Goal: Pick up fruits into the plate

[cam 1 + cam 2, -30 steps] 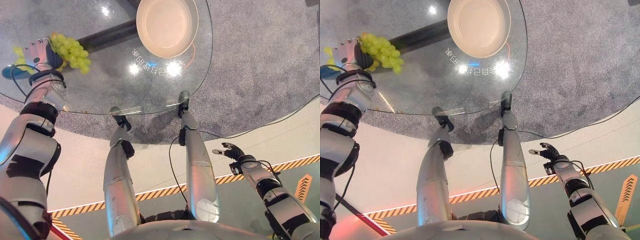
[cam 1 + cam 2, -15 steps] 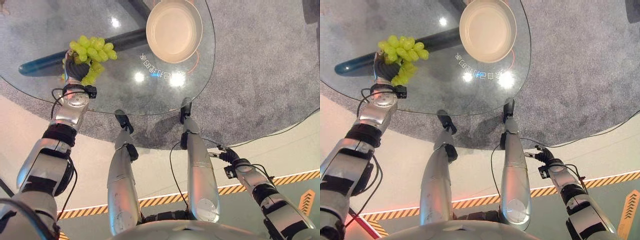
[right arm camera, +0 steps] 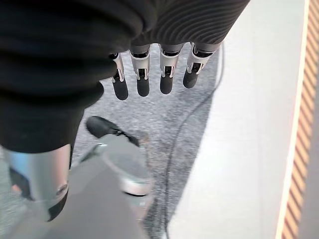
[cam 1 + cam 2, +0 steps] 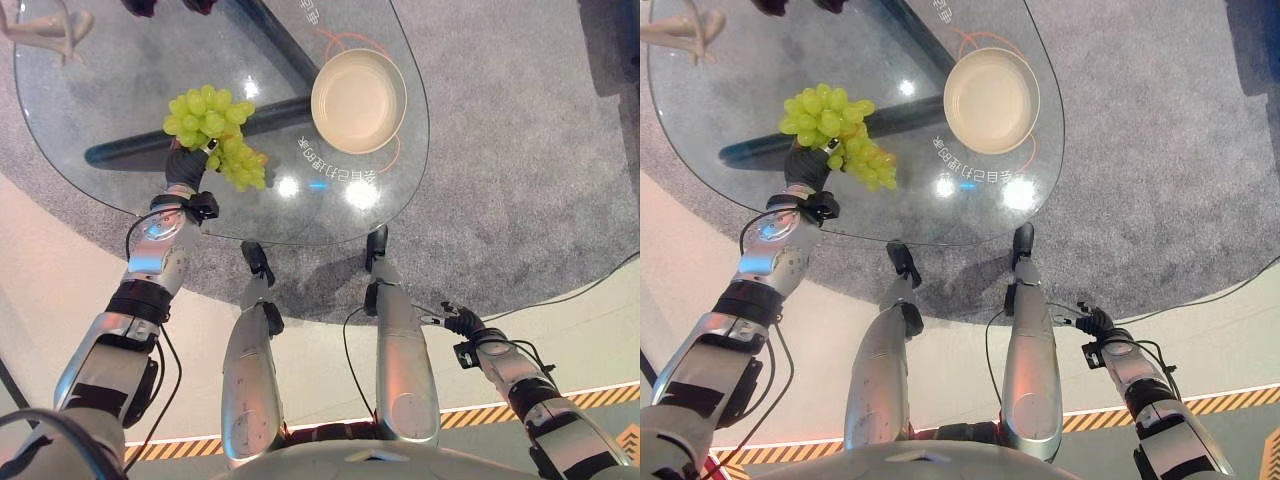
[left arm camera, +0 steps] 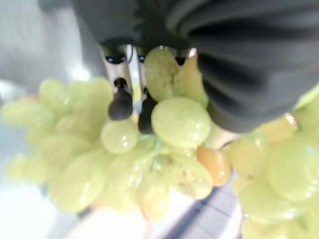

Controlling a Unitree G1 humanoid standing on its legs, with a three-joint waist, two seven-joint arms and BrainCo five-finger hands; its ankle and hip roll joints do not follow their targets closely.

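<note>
Fingers [image 5: 121,102] of left hand [image 4: 185,168] clutch grapes [image 4: 215,120] above glass table [image 4: 120,110], plate [image 4: 358,100] well apart.

Left hand [image 4: 186,167] raised, arm extended, fingers [image 5: 121,102] curled closed. Right hand [image 4: 1096,323] low, fingers [image 3: 142,79] relaxed.

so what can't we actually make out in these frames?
- Left hand fingers: eye views, hidden behind the grapes; the left wrist view shows dark tips among them, grip contact blurred.
- Whether the grapes touch the glass table: they don't, they're held clear of it.
- Pale object at the far table corner: cut off by the edge.
- Plate: looks empty.
</note>
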